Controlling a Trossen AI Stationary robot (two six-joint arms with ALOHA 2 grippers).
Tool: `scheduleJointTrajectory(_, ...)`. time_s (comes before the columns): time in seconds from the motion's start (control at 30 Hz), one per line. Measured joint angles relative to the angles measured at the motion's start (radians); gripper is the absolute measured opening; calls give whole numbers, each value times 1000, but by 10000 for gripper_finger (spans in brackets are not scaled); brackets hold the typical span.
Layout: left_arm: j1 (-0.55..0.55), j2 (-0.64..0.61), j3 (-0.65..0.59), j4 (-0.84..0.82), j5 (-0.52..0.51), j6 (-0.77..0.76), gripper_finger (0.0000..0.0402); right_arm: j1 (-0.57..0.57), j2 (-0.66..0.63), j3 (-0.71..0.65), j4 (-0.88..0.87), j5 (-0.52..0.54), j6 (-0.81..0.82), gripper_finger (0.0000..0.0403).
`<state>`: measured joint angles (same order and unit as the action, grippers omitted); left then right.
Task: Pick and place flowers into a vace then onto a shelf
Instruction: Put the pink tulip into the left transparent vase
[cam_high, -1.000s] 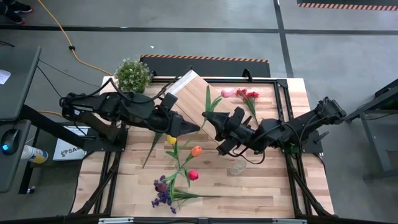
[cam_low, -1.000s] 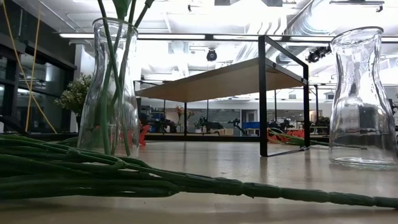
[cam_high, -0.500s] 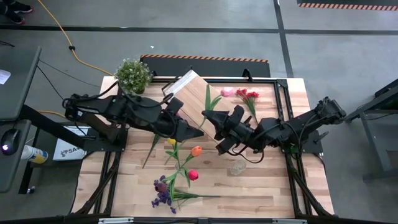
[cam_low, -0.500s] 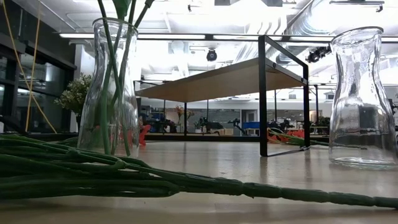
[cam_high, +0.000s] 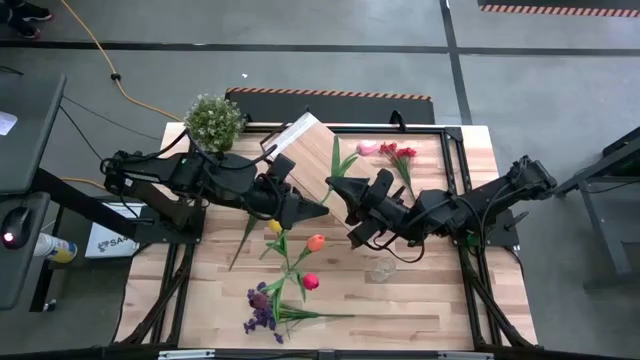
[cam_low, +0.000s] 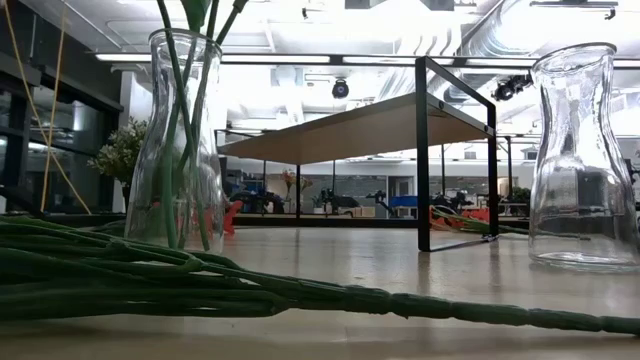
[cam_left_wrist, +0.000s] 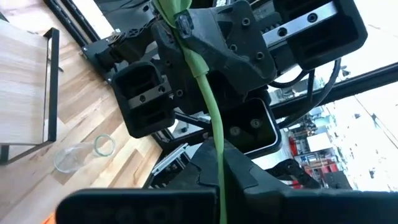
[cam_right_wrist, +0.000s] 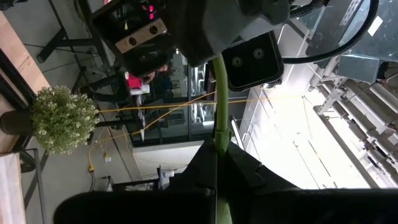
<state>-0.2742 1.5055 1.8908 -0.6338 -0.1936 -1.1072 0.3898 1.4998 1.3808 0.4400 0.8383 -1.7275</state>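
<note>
Where the two arms meet, just toward 12 o'clock from the middle of the butcher-block tabletop (cam_high: 430, 300), both claws sit tip to tip.

- Left gripper (cam_high: 319, 207): clenched on a thin green flower stem (cam_high: 336, 163). Its wrist view shows the stem (cam_left_wrist: 214, 118) pinched between the dark fingers (cam_left_wrist: 245, 177) and running straight on into the other claw.
- Right gripper (cam_high: 333, 187): likewise clamped on the same stem; in its wrist view the stem (cam_right_wrist: 219, 93) leaves the fingers (cam_right_wrist: 242, 165) toward the left claw. The two claws are nearly touching, right one at 1 o'clock of the left.
- The held stem's leafy part rises toward 12 o'clock over the long light-wood shelf on a thin black frame (cam_high: 298, 143). Its blossom is a pink tulip.
- Clear glass vase (cam_high: 381, 268): empty, at 4 o'clock of the claws, apart from them.
- Low view: a second clear glass vase with green stems inside (cam_low: 180, 140) stands upright.
- In the second glass vase, at 7 o'clock of the claws: yellow tulip (cam_high: 275, 226), orange tulip (cam_high: 316, 242), red tulip (cam_high: 310, 282); then a loose purple spray (cam_high: 262, 308) by the near edge.
- At 1 o'clock: red small-blossom sprays (cam_high: 401, 152), lying flat.
- Bushy green potted plant (cam_high: 214, 120): 10 o'clock corner, next to the shelf's end.
</note>
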Motion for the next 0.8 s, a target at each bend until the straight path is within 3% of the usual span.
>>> scheduleJointTrajectory(0.5,0,0,0,-21,-25,34,27,58,0,0,-43,2,38,71)
scheduleJointTrajectory(0.8,0,0,0,-33,-88,103,27,122,0,0,-86,217,143,103)
